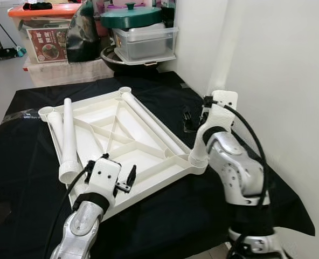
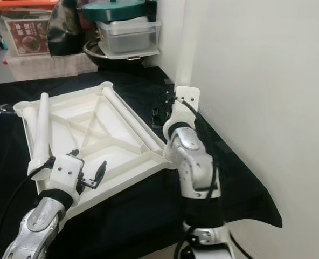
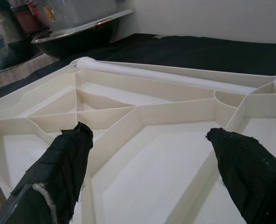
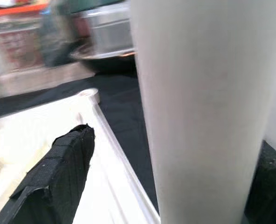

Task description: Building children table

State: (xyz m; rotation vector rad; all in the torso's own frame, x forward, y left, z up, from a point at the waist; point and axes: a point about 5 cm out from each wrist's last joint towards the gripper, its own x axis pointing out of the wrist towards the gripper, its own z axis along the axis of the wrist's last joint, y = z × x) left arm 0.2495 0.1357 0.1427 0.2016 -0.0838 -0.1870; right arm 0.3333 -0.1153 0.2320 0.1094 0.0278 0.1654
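Lying upside down: tabletop (image 1: 143, 154), white plastic, ribbed underside up, on a black cloth (image 1: 19, 162) that covers the work surface.
Corner sockets: round cups at the tabletop's corners; the far-left one (image 1: 45, 112) stands open.
Loose legs: one white leg (image 1: 69, 141) lies along the tabletop's left edge with its threaded end toward the robot, a second (image 1: 55, 125) just beside it; a third (image 1: 151, 123) lies along the right edge.
Upright leg: a fourth leg (image 1: 201, 147) stands tilted in the near-right corner socket, its ribbed base meeting the tabletop.
Right gripper (image 4: 166, 154): open around that upright leg; in the right wrist view the white tube sits between the two black fingers (image 4: 58, 168), one on each side.
Right arm: bent up over the table's right edge, wrist above the corner.
Left gripper (image 3: 152, 158): fingers spread wide apart, holding nothing, hovering low over the tabletop's near edge; the ribs show between them in the left wrist view.
Behind the table: a clear bin (image 1: 146, 42) with a green lid (image 1: 130, 16) on top, sitting over a dark pan (image 1: 122, 62), and a box with an orange lid (image 1: 43, 11).
Right side: a plain white wall (image 1: 278, 65) close by the table.
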